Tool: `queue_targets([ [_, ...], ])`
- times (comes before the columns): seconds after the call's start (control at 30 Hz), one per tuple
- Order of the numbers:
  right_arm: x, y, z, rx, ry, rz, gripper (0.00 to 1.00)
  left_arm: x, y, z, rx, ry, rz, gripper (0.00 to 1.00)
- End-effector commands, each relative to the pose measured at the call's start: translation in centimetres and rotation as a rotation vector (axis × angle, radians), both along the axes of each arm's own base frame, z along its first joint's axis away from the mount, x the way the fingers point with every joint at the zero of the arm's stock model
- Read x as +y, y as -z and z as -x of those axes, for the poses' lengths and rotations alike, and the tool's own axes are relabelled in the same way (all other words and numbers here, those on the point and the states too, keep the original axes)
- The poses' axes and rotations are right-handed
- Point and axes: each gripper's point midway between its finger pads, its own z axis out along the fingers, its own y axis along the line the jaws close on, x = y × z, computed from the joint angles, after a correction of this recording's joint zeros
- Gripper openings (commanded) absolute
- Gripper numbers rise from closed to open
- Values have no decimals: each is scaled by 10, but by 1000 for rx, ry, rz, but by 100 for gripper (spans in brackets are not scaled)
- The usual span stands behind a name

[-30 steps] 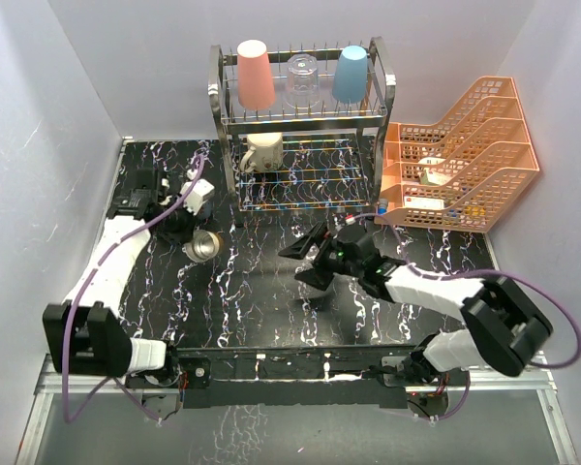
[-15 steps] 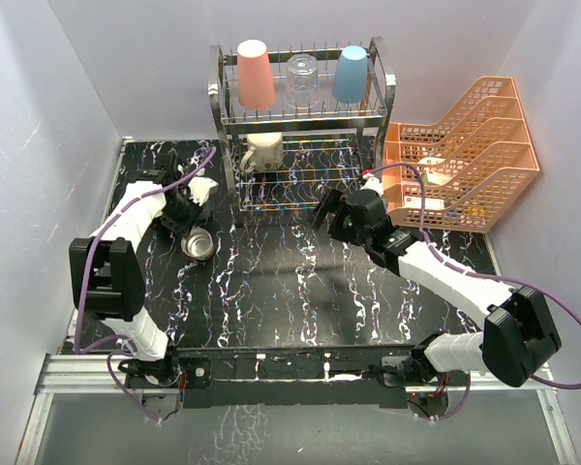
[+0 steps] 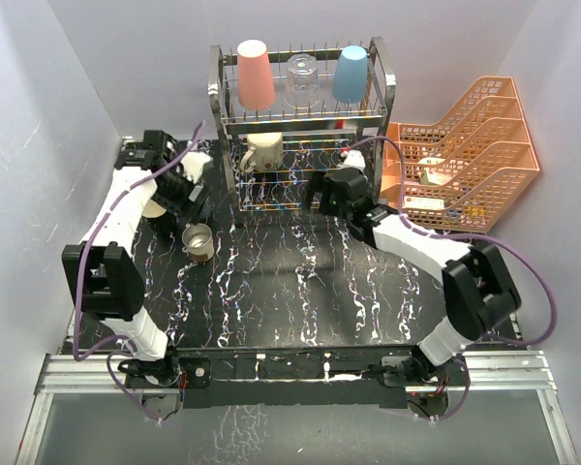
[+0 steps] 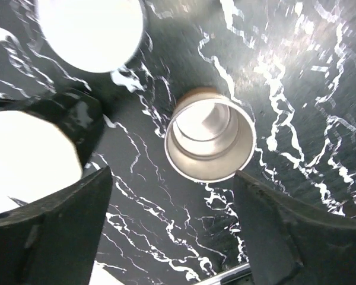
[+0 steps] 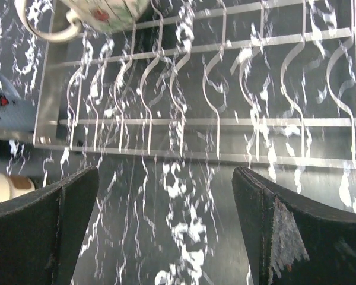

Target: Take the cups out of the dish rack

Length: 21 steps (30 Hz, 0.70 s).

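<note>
The chrome dish rack (image 3: 380, 92) stands at the back. Its top tier carries a salmon-pink tumbler (image 3: 255, 74), a clear glass (image 3: 301, 79) and a light-blue tumbler (image 3: 350, 74), all upside down. A cream mug (image 3: 262, 152) (image 5: 101, 10) sits on the lower tier. The brownish metallic cup (image 3: 199, 241) (image 4: 210, 142) stands upright on the table, left of the rack. My left gripper (image 3: 189, 206) (image 4: 172, 228) hovers open just behind it, holding nothing. A black cup with a cream inside (image 4: 29, 154) is beside it. My right gripper (image 3: 320, 191) (image 5: 166, 228) is open, facing the lower tier's wires (image 5: 196, 122).
Orange lattice trays (image 3: 460, 155) stand right of the rack. Another pale cup (image 4: 89, 29) sits near the black one. A small grey cup (image 5: 5, 107) shows left of the rack's base. White walls close in on both sides.
My left gripper has opened and let go of the metallic cup, which now stands upright. My right arm has swung from mid-table up to the rack's lower tier.
</note>
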Motion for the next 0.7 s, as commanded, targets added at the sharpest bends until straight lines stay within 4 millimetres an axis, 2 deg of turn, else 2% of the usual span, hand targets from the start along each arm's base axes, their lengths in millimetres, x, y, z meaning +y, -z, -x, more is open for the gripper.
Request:
queue_targets([
  [0.0, 27, -61, -63, -268, -39, 16, 98, 1, -65, 0, -100, -48, 130, 86],
  [0.1, 46, -46, -94, -296, -77, 72, 98, 3, -78, 10, -99, -62, 196, 90],
  [0.23, 63, -34, -126, -352, -103, 122, 98, 2, -80, 26, -99, -57, 228, 92],
  [0.33, 73, -32, -145, -387, -105, 136, 98, -3, -81, 36, -92, -55, 256, 92],
  [0.5, 100, -27, -152, -397, -92, 96, 97, -8, -75, 45, -71, -50, 284, 92],
  [0.67, 125, -23, -151, -370, 12, 21, 92, -9, -69, 45, -69, -56, 290, 91],
])
